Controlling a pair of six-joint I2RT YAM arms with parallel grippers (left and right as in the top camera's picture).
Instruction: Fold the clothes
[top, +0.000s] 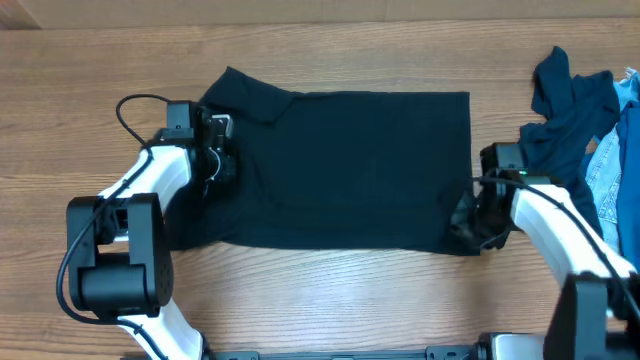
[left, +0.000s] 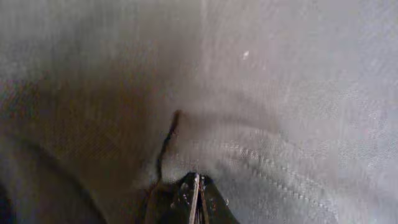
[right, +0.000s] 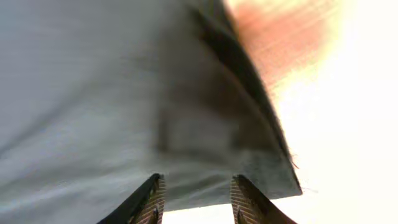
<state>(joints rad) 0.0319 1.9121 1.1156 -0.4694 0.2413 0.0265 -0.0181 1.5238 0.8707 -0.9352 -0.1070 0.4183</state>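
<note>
A near-black navy T-shirt (top: 350, 170) lies spread flat across the middle of the wooden table. My left gripper (top: 216, 152) is at the shirt's neck end. In the left wrist view its jaws (left: 196, 179) are shut, and the stitched fabric (left: 273, 124) creases toward the tips. My right gripper (top: 482, 212) is at the shirt's bottom right corner, which looks bunched. In the right wrist view that gripper (right: 199, 180) stands open, its fingers (right: 155, 193) apart, and the shirt's hem (right: 199, 155) crosses the gap at the tips.
A rumpled dark blue garment (top: 565, 110) and pale blue denim (top: 615, 170) are piled at the table's right edge, close behind my right arm. Bare wood (top: 330, 290) runs along the front of the table.
</note>
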